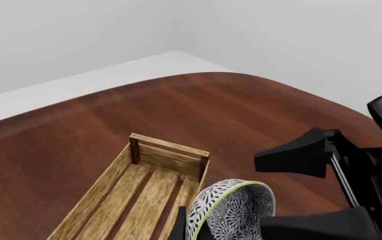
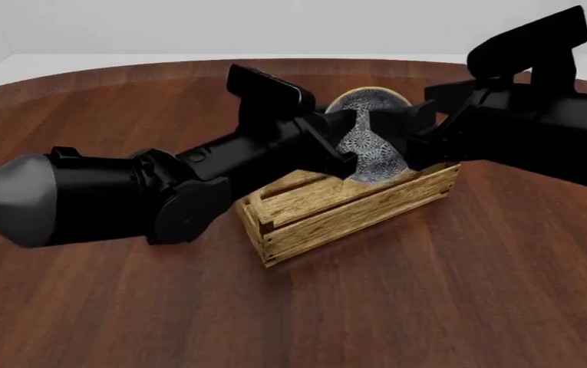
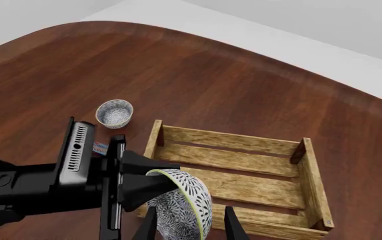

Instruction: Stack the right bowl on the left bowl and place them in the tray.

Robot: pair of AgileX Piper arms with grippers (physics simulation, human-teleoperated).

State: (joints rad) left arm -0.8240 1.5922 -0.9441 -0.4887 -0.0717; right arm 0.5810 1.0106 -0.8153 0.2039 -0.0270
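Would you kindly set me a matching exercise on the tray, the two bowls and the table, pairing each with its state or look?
Things:
1. tray
2. lifted bowl
3. small bowl
4. table

States:
a. dark reddish-brown wood
b. tilted on edge above the crate
c. light slatted wood, dark corner posts
d. upright on the table, outside the crate

Pairs: 1-c, 2-b, 3-d, 4-a

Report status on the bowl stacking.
Left claw, right claw both at one bowl, tilted over tray; grip unclear. Second bowl on table, unstacked.
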